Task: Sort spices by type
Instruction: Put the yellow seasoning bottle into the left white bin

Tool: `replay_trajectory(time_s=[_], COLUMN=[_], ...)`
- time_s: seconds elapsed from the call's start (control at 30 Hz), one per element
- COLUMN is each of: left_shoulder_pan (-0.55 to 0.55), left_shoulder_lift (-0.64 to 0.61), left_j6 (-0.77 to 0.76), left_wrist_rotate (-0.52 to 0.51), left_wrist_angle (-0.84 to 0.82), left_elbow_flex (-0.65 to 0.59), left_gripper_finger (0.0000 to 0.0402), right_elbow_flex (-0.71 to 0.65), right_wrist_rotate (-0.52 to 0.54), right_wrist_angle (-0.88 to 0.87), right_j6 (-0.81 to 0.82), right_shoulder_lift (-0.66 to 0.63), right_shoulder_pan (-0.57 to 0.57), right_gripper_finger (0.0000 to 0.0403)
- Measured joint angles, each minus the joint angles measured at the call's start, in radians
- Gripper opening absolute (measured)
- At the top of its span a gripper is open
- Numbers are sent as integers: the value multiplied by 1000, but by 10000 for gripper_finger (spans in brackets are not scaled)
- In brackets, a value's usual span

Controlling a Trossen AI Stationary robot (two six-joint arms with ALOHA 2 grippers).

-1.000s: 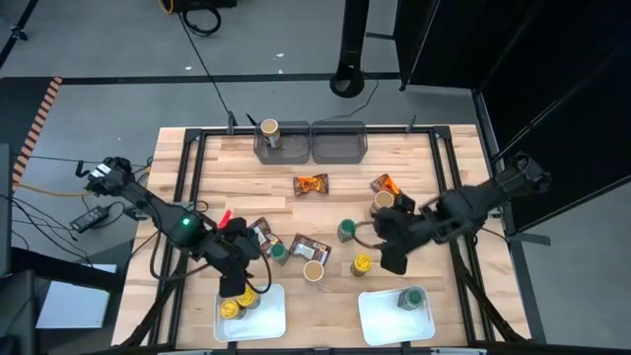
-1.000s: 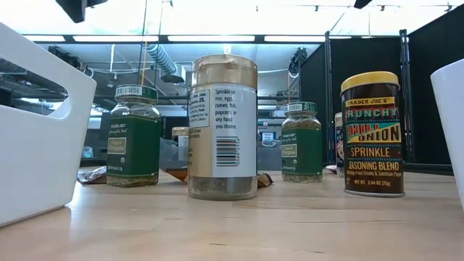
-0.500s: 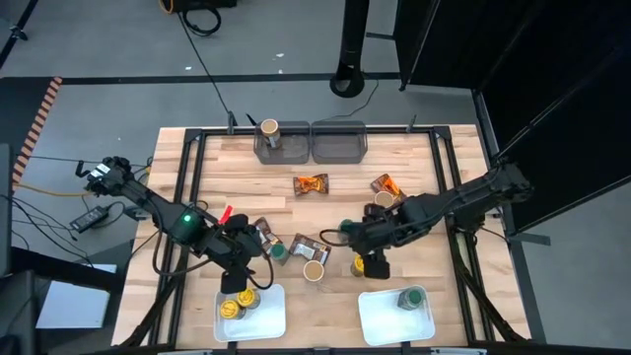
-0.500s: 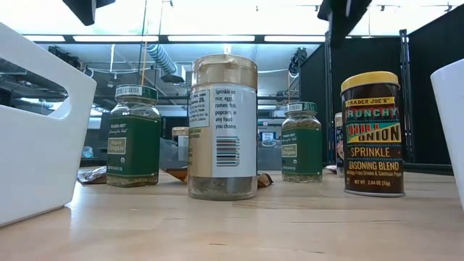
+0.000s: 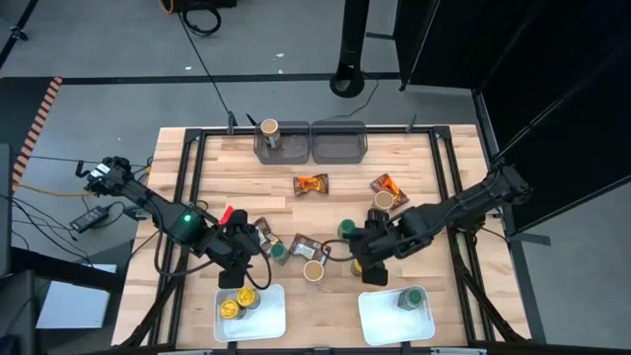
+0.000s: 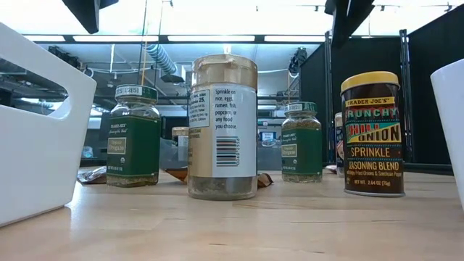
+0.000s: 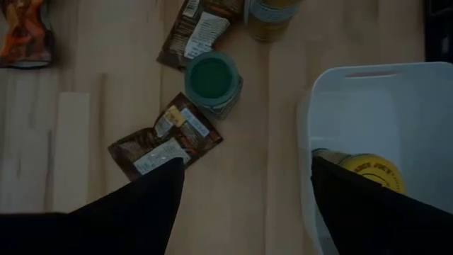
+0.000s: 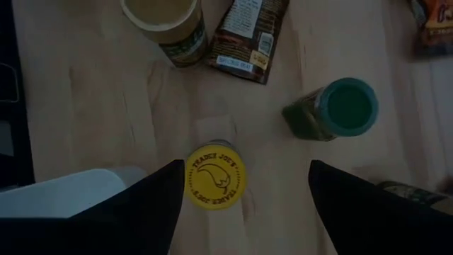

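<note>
High view: the right gripper (image 5: 363, 264) hangs released over the yellow-lid jar (image 8: 214, 176), which stands on the worktop (image 5: 424, 187) at 12 o'clock of the right tray (image 5: 380, 314). A green-lid jar (image 8: 340, 108) stands at its 11 o'clock. The left gripper (image 5: 240, 284), also released and empty, hovers above the left tray (image 5: 274, 318), which holds two yellow-lid jars (image 7: 368, 171).

On your tabletop (image 5: 296, 163), two bins (image 5: 311, 143) sit side by side at the far edge, the left one holding a jar (image 5: 268, 129). Two trays (image 5: 394, 318) sit at the near edge, one on each side, the left with two jars inside, the right with one. Between bins and trays, loose jars (image 5: 314, 270) and packets (image 5: 311, 184) lie scattered across the middle.
</note>
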Motion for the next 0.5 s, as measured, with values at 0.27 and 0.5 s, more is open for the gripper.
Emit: replay_trajectory(time_s=[0.27, 0.5], left_shoulder_pan=[-2, 0], left_shoulder_lift=[-15, -14], left_j6=[-9, -111], left_wrist_rotate=[-26, -119], left_wrist_angle=[-14, 66], left_elbow_flex=[-3, -3], left_gripper_finger=[310, 310], right_elbow_flex=[0, -5], right_wrist_rotate=[38, 118], right_wrist_angle=[2, -35], right_j6=[40, 73], right_shoulder_lift=[58, 89], right_shoulder_pan=[33, 71], right_gripper_finger=[309, 310])
